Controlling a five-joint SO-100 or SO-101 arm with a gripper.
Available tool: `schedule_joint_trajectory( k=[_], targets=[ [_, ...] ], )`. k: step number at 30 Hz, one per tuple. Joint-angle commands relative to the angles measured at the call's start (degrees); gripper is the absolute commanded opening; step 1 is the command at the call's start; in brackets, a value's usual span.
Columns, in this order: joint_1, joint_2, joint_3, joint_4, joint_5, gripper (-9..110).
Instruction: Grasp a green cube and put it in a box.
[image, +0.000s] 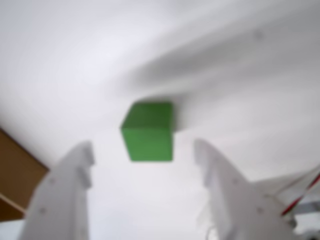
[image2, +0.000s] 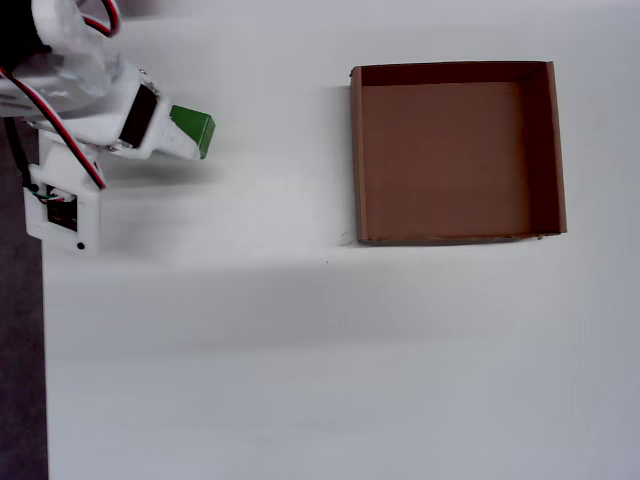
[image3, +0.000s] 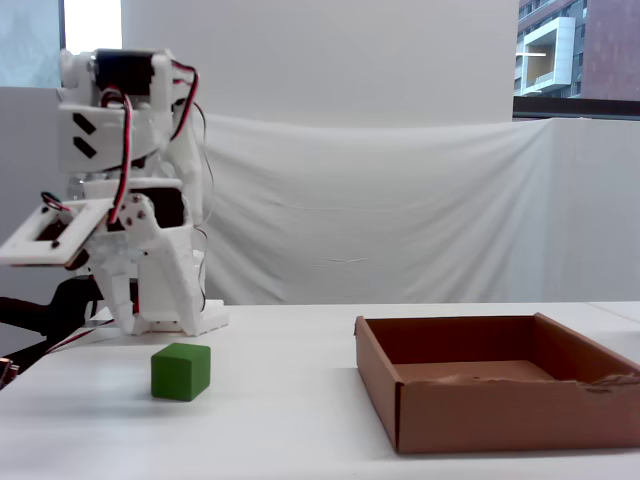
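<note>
The green cube (image: 148, 131) rests on the white table, just beyond and between my two white fingertips in the wrist view. My gripper (image: 144, 147) is open, its fingers spread wider than the cube and holding nothing. In the overhead view the gripper (image2: 165, 136) reaches from the far left and covers part of the cube (image2: 197, 129). The fixed view shows the cube (image3: 181, 371) sitting on the table in front of the arm, with nothing touching it. The box (image2: 357, 150), a shallow brown cardboard tray, stands to the right, well apart from the cube, with nothing in it.
The arm's white base and servos (image3: 150, 270) stand at the table's left end. A brown corner of the box (image: 15, 175) shows at the wrist view's left edge. White table surface (image2: 300, 350) lies between cube and box. The table's left edge (image2: 42, 400) borders dark floor.
</note>
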Motion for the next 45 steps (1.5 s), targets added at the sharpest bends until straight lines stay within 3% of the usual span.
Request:
schedule_joint_trajectory(
  k=[1, 17, 33, 45],
  targets=[
    [-0.4, -1.2, -3.3, -0.4, 0.4, 29],
    [-3.3, -9.1, -6.7, -1.5, 2.9, 29],
    [-4.1, -9.1, 1.3, -5.8, 3.1, 29],
    [-8.9, -4.9, 7.3, -0.5, 3.8, 29]
  ],
)
